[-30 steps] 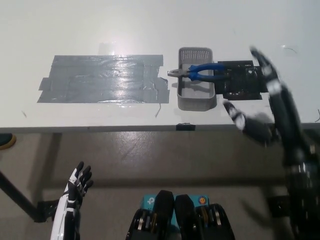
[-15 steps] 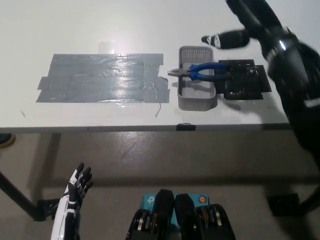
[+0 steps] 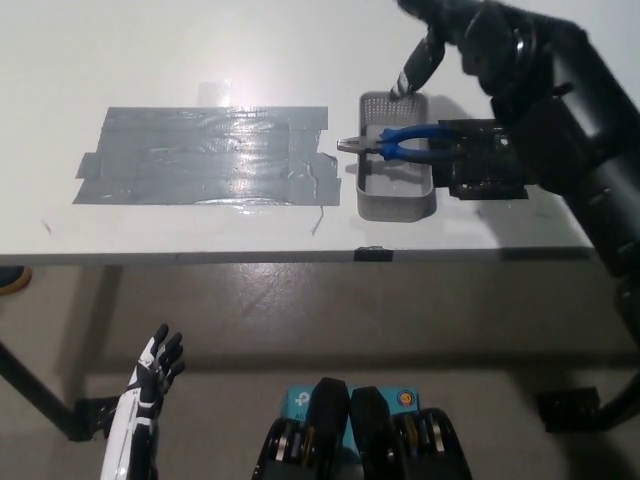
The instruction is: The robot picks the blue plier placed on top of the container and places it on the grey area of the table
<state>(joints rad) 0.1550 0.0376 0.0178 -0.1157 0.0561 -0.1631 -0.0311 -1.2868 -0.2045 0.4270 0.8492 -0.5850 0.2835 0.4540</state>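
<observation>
Black right hand (image 3: 450, 35) is above the far end of the container (image 3: 394, 158), over the white desk (image 3: 200, 50). It holds nothing and its fingers are apart; one finger (image 3: 415, 68) points down toward the far rim of the container, and from this view I cannot tell if the tip touches the rim. The black right arm (image 3: 570, 110) comes in from the right side and crosses over the desk, so it hides a part of the dark board (image 3: 480, 165) that lies just beside the container on the right.

The blue plier (image 3: 398, 144) lies across the top of the container, resting on its rims. Its metal jaws stick out over the left rim and point toward the grey area (image 3: 200, 155), and its blue handles reach toward the dark board on the right. The hand is not touching the plier.

The container is a small grey basket with perforated walls, and it stands upright near the front edge of the desk. The grey area is a patch of shiny grey tape strips on the desk, just to the left of the container, and nothing lies on it.

The white left hand (image 3: 150, 385) rests low at the lower left, below the desk edge and well apart from everything on the desk. Its fingers are spread and it holds nothing.
</observation>
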